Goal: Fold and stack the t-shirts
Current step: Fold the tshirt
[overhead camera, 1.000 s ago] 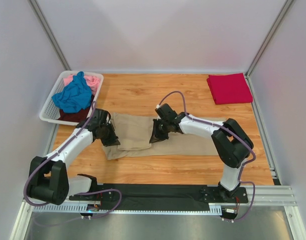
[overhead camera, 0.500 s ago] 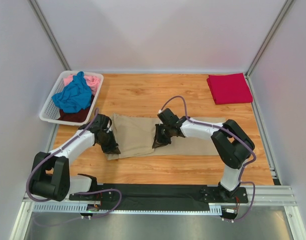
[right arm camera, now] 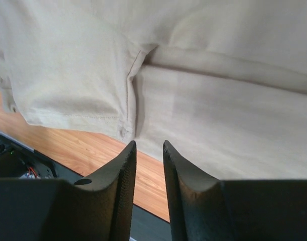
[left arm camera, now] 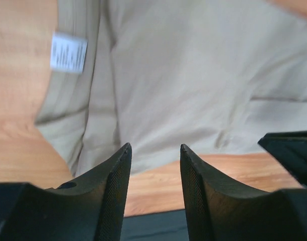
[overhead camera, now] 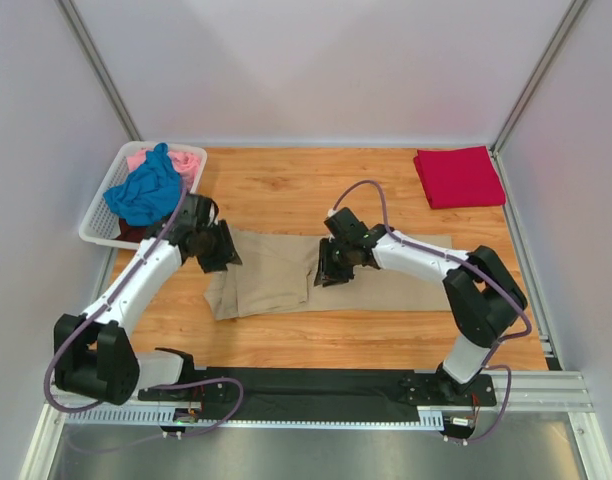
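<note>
A tan t-shirt [overhead camera: 286, 272] lies partly folded across the middle of the wooden table, also filling the left wrist view [left arm camera: 193, 75] and the right wrist view [right arm camera: 218, 120]. My left gripper [overhead camera: 218, 252] hovers over its left end, open, nothing between the fingers [left arm camera: 116, 175]. My right gripper [overhead camera: 329, 272] hangs over the shirt's middle, jaws a little apart and empty. A folded crimson t-shirt [overhead camera: 458, 176] sits at the far right corner. Blue [overhead camera: 146, 190], pink [overhead camera: 186, 160] and dark [overhead camera: 136, 232] t-shirts are bunched in the basket.
The white lattice basket [overhead camera: 94, 232] stands at the far left of the table. A white care label [left arm camera: 68, 52] shows on the tan shirt's edge. A black rail [overhead camera: 316, 385] runs along the near table edge by the arm bases.
Both grippers have let go of the tan shirt and opened. The left gripper has risen and moved back toward the basket; the right has lifted slightly to the right. The folded flap now lies flat.
</note>
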`<state>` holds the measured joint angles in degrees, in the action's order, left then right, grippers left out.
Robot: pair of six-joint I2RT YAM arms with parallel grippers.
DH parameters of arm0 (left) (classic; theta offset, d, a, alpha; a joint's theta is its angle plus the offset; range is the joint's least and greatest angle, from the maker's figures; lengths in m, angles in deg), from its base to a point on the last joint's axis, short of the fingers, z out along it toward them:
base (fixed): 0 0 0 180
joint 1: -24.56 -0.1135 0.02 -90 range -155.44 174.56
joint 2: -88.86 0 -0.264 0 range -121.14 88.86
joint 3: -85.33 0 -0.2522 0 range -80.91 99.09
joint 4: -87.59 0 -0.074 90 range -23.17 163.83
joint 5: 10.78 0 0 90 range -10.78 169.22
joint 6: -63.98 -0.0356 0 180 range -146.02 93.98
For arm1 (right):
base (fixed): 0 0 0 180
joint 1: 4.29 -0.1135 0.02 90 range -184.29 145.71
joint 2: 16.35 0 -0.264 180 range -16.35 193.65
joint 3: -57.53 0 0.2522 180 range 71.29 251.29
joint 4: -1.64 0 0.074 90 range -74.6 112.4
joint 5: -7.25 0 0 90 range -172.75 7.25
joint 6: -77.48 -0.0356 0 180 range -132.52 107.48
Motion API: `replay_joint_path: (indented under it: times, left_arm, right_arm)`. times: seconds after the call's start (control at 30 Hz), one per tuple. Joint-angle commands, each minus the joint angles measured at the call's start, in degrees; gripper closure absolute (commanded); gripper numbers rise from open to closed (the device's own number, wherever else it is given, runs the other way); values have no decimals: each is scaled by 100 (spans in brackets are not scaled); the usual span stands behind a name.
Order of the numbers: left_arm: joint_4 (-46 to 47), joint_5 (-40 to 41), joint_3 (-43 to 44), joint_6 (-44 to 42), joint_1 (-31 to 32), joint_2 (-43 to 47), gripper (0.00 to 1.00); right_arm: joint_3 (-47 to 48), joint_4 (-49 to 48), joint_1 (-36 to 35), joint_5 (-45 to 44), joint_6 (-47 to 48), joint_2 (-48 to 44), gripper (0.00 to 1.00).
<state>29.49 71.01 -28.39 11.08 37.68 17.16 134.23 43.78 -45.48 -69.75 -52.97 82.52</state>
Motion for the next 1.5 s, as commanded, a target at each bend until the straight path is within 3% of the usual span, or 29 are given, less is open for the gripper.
replay_joint_path:
  times: [0.0, 0.3, 0.57, 0.93, 1.23, 1.47]
  left_arm:
    - [127, 276, 838, -458, -73, -675, 49]
    - [759, 4, 2008, -599, -205, -2655, 50]
    - [505, 653, 2185, -423, -670, -3762, 50]
    - [689, 311, 1833, -274, -794, -3518, 50]
    - [987, -461, 2158, -669, -785, -2876, 49]
    - [1033, -604, 2508, -722, -785, -3498, 49]
  right_arm:
    - [254, 361, 347, -657, 379, -394, 70]
    - [35, 335, 1718, -965, 608, -96, 71]
    - [-422, -148, 2589, -1176, 529, 246, 72]
    - [-520, -228, 2730, -1633, 380, 256, 72]
    - [-71, 105, 2739, -1205, 555, -34, 71]
    - [61, 317, 2897, -1220, 634, -96, 71]
